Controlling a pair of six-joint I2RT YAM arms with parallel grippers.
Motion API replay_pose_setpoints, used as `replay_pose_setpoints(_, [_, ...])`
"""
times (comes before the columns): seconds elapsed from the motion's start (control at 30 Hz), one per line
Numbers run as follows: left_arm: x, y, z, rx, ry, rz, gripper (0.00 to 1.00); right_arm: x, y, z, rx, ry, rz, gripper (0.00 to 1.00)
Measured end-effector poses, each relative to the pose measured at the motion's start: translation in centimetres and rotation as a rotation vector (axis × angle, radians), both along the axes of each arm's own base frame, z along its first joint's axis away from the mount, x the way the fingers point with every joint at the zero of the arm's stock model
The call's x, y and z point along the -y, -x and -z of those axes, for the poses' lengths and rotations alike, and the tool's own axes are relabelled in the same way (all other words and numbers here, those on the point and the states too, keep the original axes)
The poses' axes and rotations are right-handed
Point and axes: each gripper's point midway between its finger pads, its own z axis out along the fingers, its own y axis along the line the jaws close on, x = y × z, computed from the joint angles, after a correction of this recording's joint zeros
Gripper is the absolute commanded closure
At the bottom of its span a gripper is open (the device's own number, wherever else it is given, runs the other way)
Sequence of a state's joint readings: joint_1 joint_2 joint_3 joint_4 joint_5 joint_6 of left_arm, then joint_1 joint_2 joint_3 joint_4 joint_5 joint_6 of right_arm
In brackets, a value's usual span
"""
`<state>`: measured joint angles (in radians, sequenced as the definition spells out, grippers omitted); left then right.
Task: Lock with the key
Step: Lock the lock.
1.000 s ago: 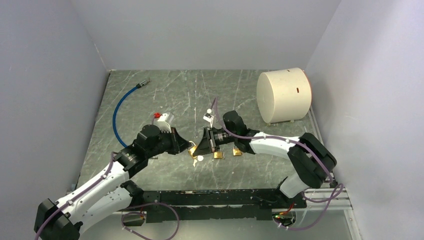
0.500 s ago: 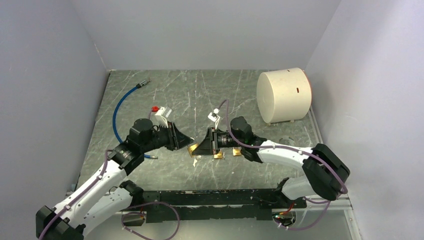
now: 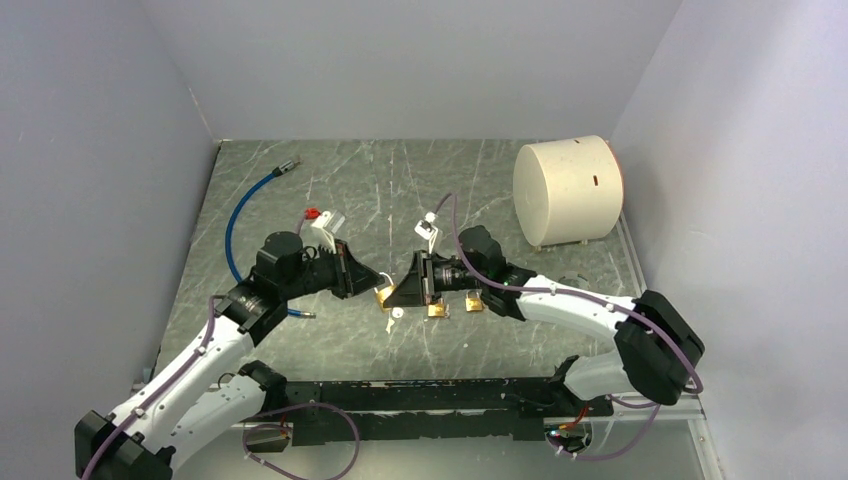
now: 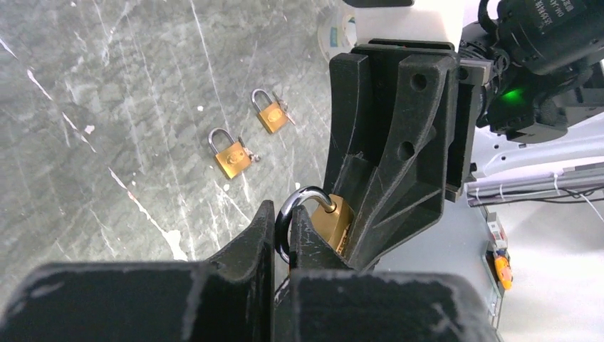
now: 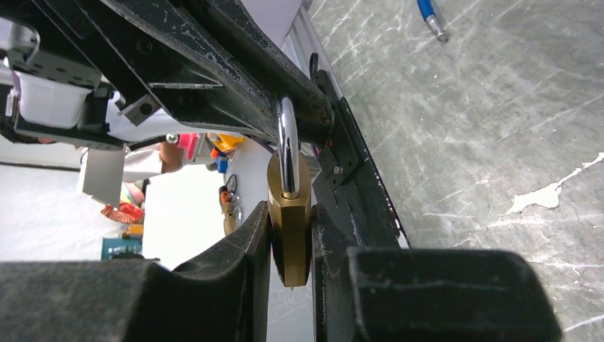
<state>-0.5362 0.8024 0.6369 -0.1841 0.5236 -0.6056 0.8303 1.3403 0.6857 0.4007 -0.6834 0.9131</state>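
Observation:
A brass padlock [image 3: 384, 294] hangs between my two grippers well above the table. My left gripper [image 4: 281, 221] is shut on its steel shackle [image 4: 300, 203]. My right gripper [image 5: 290, 222] is shut on the brass body [image 5: 290, 206], squeezing its flat sides. In the right wrist view the shackle [image 5: 286, 142] rises into the left gripper's black fingers [image 5: 242, 71]. In the top view a small white tag [image 3: 397, 313] hangs under the padlock. I cannot make out the key itself. The two grippers [image 3: 368, 283] [image 3: 404, 290] meet tip to tip.
Two more brass padlocks [image 4: 231, 158] [image 4: 271, 116] lie on the marble table, each with a small key beside it; they also show in the top view [image 3: 437, 310] [image 3: 474, 304]. A white cylinder [image 3: 567, 190] stands at back right. A blue cable [image 3: 238, 215] curves at back left.
The left wrist has drawn back to the left and the right arm's elbow has swung right. Both grippers still hold the padlock at about the same spot.

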Motion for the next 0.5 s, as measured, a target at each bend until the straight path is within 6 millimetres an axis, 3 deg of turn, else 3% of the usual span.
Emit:
replay_pose_setpoints(0.13, [-0.2, -0.8, 0.1, 0.037, 0.036, -0.039, 0.98, -0.5, -1.0, -0.1, -0.026, 0.039, 0.038, 1.0])
replay_pose_setpoints(0.33, [-1.0, -1.4, 2.0, 0.018, 0.039, -0.119, 0.97, -1.0, -1.7, 1.5, -0.081, 0.062, 0.041, 1.0])
replay_pose_setpoints(0.5, [-1.6, -0.9, 1.2, 0.044, 0.046, -0.15, 0.97, -1.3, -1.2, 0.8, -0.055, 0.035, -0.019, 1.0])
